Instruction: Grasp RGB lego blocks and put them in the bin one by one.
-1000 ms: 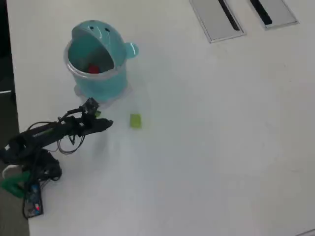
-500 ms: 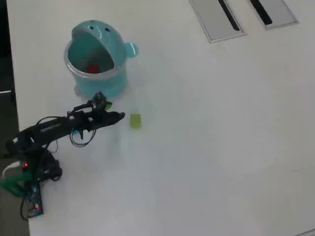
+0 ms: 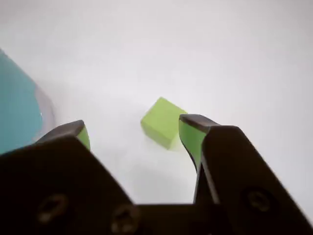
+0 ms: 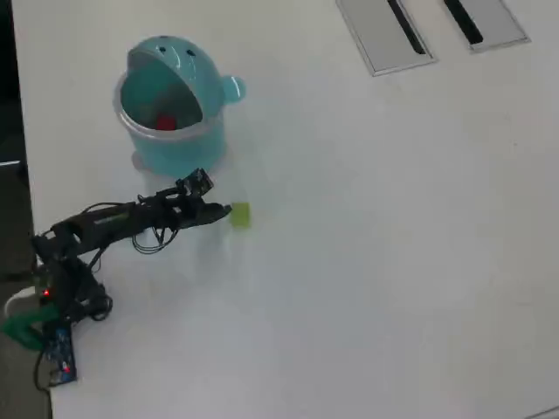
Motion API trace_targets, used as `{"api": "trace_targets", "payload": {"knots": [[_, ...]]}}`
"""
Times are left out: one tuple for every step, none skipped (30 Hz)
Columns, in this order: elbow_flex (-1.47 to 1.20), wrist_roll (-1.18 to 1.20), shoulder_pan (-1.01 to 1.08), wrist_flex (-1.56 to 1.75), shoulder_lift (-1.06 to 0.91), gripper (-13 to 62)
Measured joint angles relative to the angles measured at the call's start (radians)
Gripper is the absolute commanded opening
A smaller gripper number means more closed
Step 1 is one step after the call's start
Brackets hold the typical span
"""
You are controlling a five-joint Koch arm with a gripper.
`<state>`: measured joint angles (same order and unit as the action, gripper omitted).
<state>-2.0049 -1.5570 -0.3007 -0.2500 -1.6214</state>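
The teal bin [image 4: 170, 122] stands upright on the white table [image 4: 376, 244], its domed lid [image 4: 170, 54] with the face tipped back so the mouth lies open to the overhead view. Inside it a red block [image 4: 165, 122] rests at the bottom; no other block can be made out in there. The yellow-green block [image 4: 240, 214] lies on the table just below and to the right of the bin in the overhead view, apart from its wall. The gripper [image 4: 224, 210] reaches from the left, its tip right beside the block. In the wrist view the jaws stand apart, green-lined fingertips [image 3: 190, 134] on either side, and the yellow-green block [image 3: 163, 122] sits between and just beyond them, closer to the right-hand tip; contact cannot be told. The bin's teal wall [image 3: 17, 110] fills the left edge of that view. Two grey slotted panels [image 4: 383, 33] are set into the table at the top.
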Motion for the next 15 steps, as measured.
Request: {"api": "trace_targets", "payload": {"knots": [[0.002, 0.0, -0.014, 0.0, 0.006, 34.3], [0.003, 0.0, -0.023, 0.002, 0.014, 34.3], [0.002, 0.0, -0.028, 0.002, 0.021, 34.2], [0.0, 0.0, -0.031, 0.002, 0.029, 34.0], [0.002, 0.0, -0.031, 0.002, 0.04, 33.9], [0.003, 0.0, -0.025, 0.002, 0.049, 33.8], [0.002, 0.0, -0.017, 0.002, 0.06, 33.8], [0.002, 0.0, -0.006, 0.002, 0.072, 33.8], [0.002, 0.0, 0.008, 0.002, 0.086, 33.8], [0.005, -0.003, 0.021, 0.003, 0.103, 33.8], [0.017, -0.006, 0.038, 0.003, 0.121, 33.8], [0.026, -0.009, 0.052, 0.003, 0.133, 33.8], [0.044, -0.015, 0.063, 0.003, 0.15, 33.8], [0.067, -0.023, 0.074, 0.005, 0.164, 33.8], [0.086, -0.034, 0.081, 0.005, 0.176, 33.8]]}}
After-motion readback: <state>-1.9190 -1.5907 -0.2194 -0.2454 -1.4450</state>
